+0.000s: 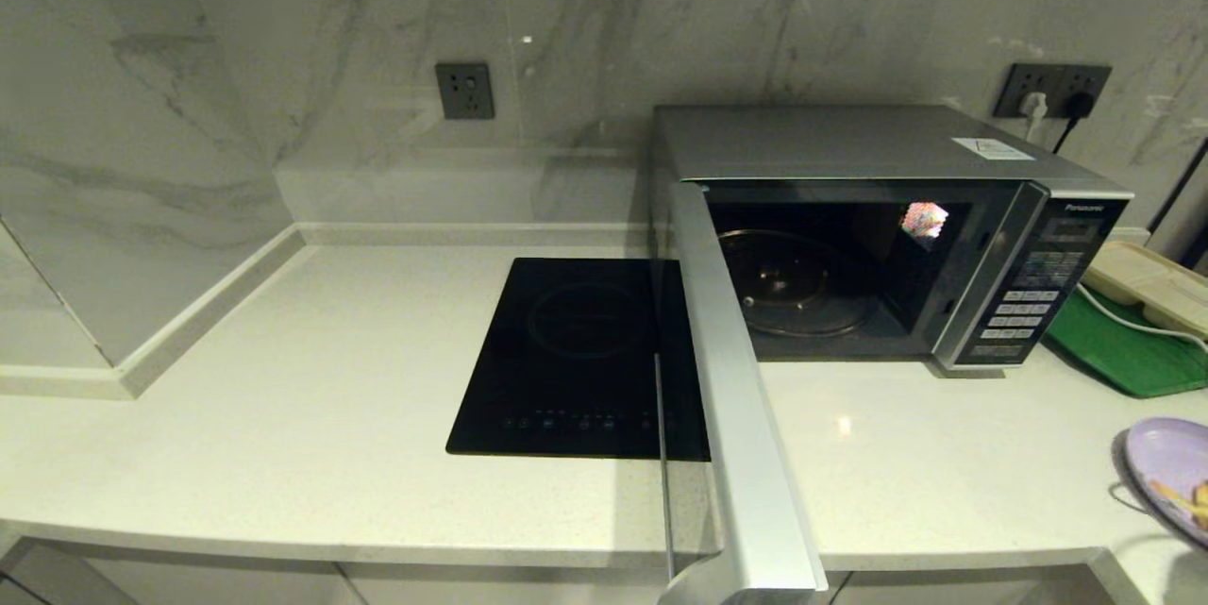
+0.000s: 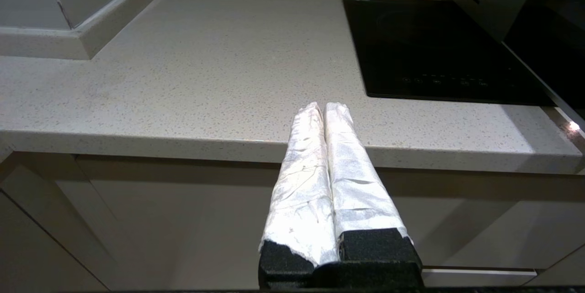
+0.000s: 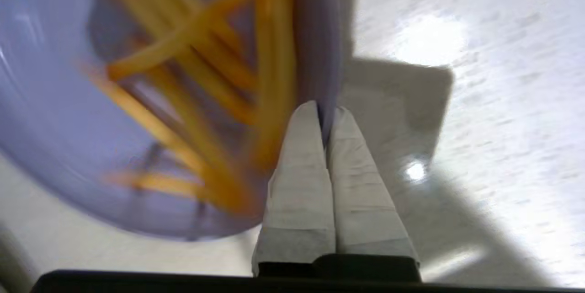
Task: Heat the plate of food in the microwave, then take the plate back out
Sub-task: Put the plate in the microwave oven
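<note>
Plate of food (image 1: pixel 1175 473) sits at the lower right edge of the head view, resting and not yet lifted, well to the right of the microwave (image 1: pixel 897 237), whose door (image 1: pixel 736 416) stands swung open toward the camera over the black hob (image 1: pixel 576 360). It looks like a stiff, light, shallow dish with a smooth and probably slippery rim; the loose orange fries (image 3: pixel 201 82) would slide if it tilts, so a firm pinch on the rim, kept level, seems the sensible hold. Only the right wrist view shows that hold: the right gripper (image 3: pixel 327 112) has its taped fingers pressed on the plate's rim, one either side. The head view shows neither arm. The left wrist view alone shows the left gripper (image 2: pixel 324 108), fingers pressed together on nothing, hanging at the worktop's front edge.
</note>
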Robot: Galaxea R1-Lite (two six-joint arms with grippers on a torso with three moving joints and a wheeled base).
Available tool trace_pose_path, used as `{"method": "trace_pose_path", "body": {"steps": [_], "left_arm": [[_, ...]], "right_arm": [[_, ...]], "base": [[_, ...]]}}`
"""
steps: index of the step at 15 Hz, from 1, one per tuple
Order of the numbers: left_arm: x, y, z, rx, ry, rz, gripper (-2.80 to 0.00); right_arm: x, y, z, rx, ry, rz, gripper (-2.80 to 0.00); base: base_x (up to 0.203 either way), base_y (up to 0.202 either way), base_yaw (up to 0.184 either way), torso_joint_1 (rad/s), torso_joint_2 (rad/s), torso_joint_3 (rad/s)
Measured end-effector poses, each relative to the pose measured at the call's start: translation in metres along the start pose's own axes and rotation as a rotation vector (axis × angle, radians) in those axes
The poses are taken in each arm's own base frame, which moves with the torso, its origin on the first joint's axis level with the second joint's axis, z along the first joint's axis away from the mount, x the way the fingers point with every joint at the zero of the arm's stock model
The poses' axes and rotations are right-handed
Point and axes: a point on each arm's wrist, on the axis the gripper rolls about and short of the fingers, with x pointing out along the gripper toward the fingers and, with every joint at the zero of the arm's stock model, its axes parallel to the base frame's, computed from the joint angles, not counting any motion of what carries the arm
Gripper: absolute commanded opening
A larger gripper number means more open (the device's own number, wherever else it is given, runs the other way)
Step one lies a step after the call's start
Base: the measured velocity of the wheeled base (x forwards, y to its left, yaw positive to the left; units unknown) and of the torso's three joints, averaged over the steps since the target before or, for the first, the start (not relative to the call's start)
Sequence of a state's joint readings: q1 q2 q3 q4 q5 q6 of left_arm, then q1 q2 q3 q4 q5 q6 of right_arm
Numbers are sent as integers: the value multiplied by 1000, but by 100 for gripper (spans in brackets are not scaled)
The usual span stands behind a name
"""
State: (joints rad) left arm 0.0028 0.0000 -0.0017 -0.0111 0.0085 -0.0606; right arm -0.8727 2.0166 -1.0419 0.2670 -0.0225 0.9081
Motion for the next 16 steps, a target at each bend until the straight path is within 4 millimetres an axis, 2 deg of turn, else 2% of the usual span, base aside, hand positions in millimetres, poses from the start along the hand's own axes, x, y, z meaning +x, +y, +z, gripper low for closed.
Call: {"method": "trace_pose_path", "body": {"steps": [11, 16], "left_arm": [[0, 0, 0, 0, -1, 0, -280], [0, 0, 0, 0, 0, 0, -280]], "right_arm": [[4, -5, -4, -14, 29, -18, -280], [-7, -6, -7, -99, 64, 35, -280]], "base": [[0, 0, 0, 0, 0, 0], [0, 0, 0, 0, 0, 0]]}}
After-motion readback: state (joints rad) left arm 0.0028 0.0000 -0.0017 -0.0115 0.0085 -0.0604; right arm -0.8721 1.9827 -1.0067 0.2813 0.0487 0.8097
